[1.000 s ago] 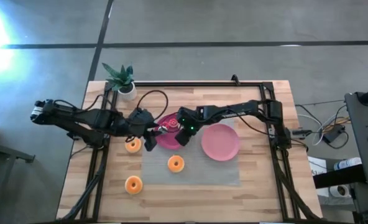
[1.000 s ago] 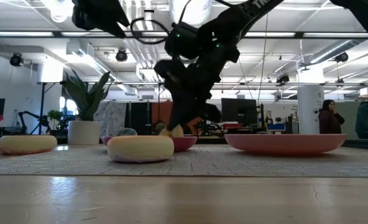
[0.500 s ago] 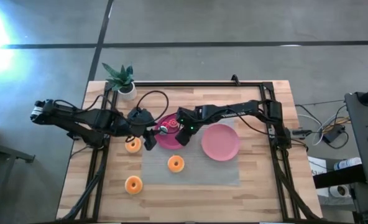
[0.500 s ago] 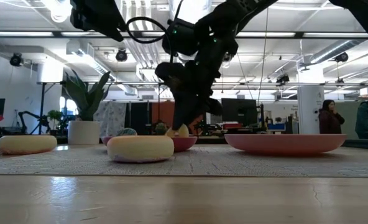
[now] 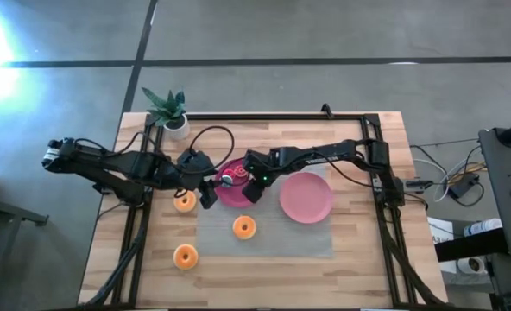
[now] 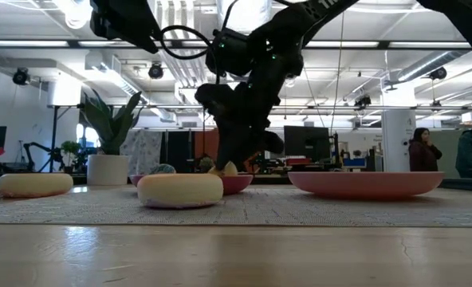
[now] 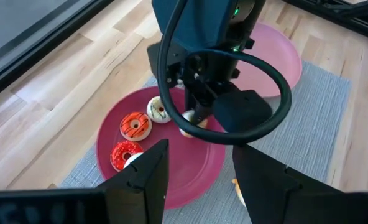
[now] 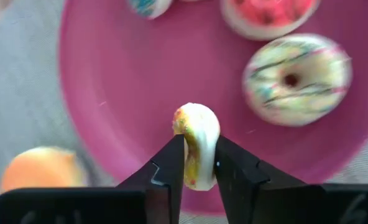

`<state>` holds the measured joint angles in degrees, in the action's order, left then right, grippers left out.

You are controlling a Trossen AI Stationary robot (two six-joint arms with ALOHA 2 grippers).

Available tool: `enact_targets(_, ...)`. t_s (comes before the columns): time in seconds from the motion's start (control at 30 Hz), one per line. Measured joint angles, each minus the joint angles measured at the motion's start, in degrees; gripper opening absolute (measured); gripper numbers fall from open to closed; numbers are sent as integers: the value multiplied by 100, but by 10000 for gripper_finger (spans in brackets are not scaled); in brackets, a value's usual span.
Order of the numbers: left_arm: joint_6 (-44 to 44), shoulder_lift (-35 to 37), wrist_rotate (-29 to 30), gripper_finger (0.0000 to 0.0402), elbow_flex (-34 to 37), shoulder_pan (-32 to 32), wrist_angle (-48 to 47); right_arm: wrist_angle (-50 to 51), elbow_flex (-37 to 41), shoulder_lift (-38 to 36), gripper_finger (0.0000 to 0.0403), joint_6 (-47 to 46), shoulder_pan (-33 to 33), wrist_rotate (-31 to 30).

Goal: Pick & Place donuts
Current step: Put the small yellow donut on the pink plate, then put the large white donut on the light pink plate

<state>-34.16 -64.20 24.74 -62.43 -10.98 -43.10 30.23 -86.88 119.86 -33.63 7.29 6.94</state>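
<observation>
Above the dark pink plate, right gripper pinched a small yellow-cream donut on edge, jaws nearly closed. Step judged: placement; next move calls for lowering and release. Beside the plate, left gripper hung spread, empty. Other donuts lay on the plate.

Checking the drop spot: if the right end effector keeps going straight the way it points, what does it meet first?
Probably the bare floor of the dark pink plate, directly beyond the small donut pinched by the right end effector. The cream striped donut lies off to one side.
</observation>
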Motion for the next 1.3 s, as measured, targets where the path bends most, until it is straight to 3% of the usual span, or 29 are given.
enact_targets(0.33,-19,0,-1,152,0,-1,-43,495,-7,-75,153,528,-25,-603)
enact_targets(0.53,-19,0,0,152,0,-2,-45,714,-10,-116,196,751,-90,-1461)
enact_targets(0.8,-14,0,1,152,0,-2,-95,647,-9,-385,215,1184,-126,-1759)
enact_targets(0.97,58,0,1,151,1,-21,-348,147,-10,-804,215,2917,-508,-1646)
enact_targets(1.1,354,0,7,151,94,-372,-658,95,38,-980,215,4125,-956,-1552)
enact_targets(1.3,222,-113,41,143,611,-1506,-706,119,420,-1205,215,4399,-1337,-1611)
